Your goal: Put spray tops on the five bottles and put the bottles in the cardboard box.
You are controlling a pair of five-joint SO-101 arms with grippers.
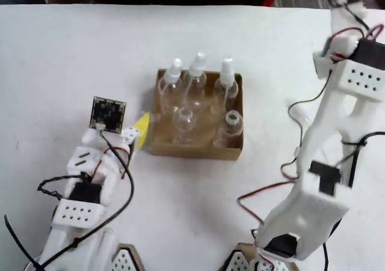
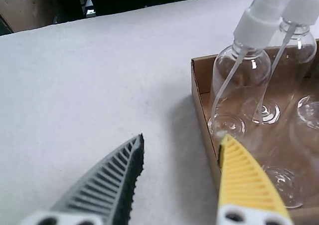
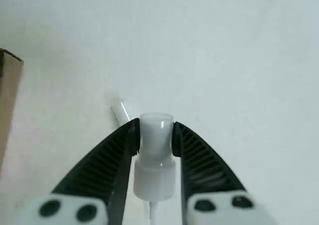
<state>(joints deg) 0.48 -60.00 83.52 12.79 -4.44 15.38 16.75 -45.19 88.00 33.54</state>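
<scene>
Right fingers (image 3: 107, 160) clamp a spray top (image 3: 156, 157); left fingers (image 2: 114, 180) gape wide.

Bottles (image 1: 183, 124) in box (image 1: 192, 152), left hand (image 2: 182, 137) just beside

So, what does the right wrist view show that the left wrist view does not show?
Right wrist view: the right gripper shut on a loose spray top. Left wrist view: the left gripper, open, and bottles with tops already on. Both: the cardboard box and the white table.
</scene>
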